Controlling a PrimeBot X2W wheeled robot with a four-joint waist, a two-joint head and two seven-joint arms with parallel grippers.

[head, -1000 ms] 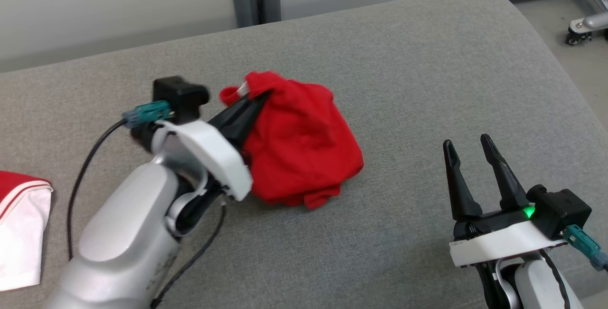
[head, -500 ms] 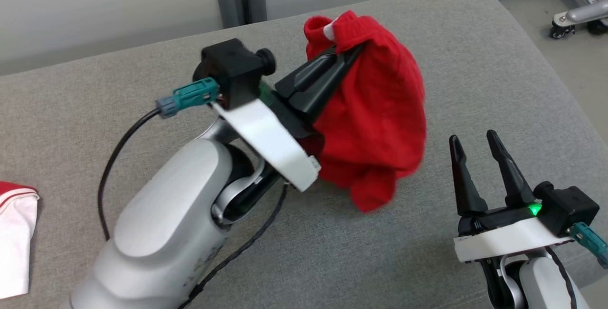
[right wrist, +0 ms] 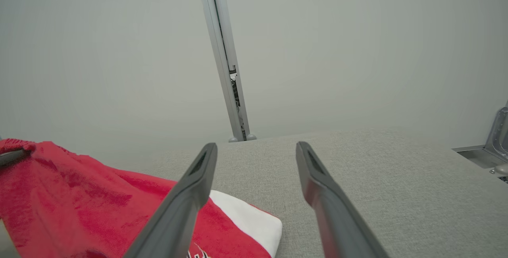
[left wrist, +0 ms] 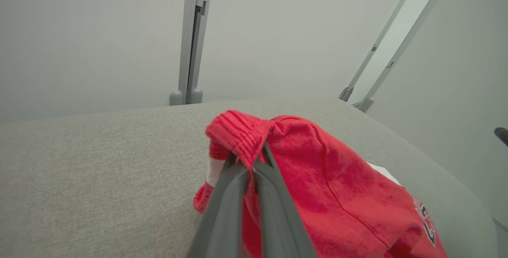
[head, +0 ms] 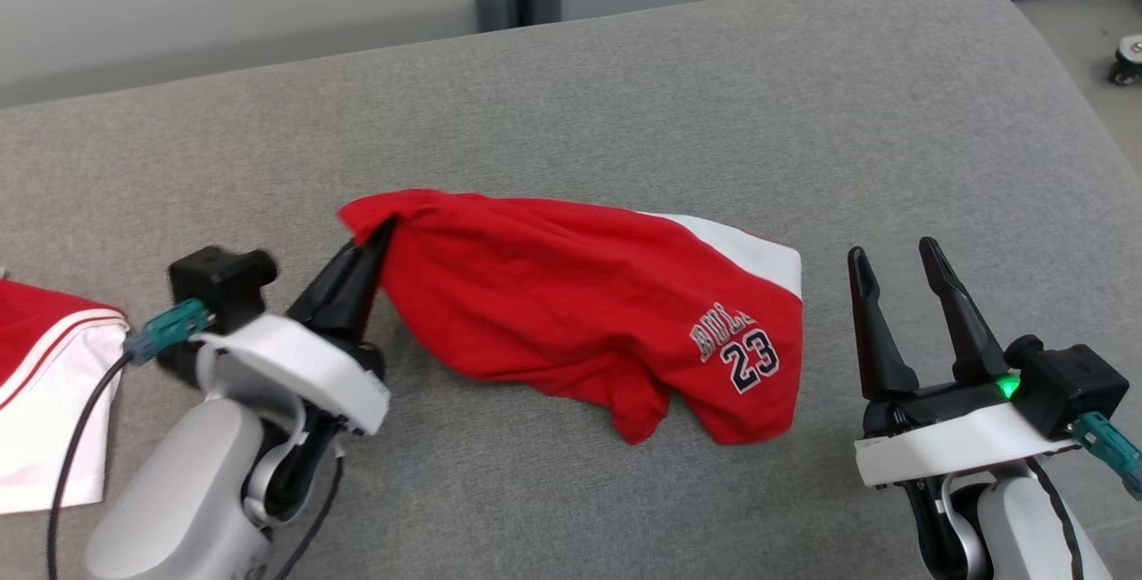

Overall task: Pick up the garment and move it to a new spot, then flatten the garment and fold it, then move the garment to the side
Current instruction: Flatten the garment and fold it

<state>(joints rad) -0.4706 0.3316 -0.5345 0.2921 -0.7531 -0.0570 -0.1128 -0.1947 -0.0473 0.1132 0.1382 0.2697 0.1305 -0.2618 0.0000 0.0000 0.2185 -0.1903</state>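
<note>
Your left gripper (head: 379, 227) is clamped tight on the ribbed edge at the left end of the red shorts (head: 571, 294), and the bite is small (only a fold of hem pokes past the fingertips in the left wrist view). The shorts lie across the middle of the grey cushion (head: 714, 98), strung out from that pinch towards your right gripper (head: 892, 248). Its fingers stand wide apart and hold nothing, just beside the end with the white panel and the "23".

The main risk, as I judge it, is the hem slipping out if you pull hard sideways, since the cloth drags on the rough upholstery. If you pull by one corner only, the lower edge, bunched and tucked near the number, will likely crease further instead of flattening. When you bring the right fingers in, come low but not into the cushion, or they could nip the cover or catch only one layer. Mind the red-and-white garment (head: 45, 401) near your left arm too, because a sweep that way could drag it.
</note>
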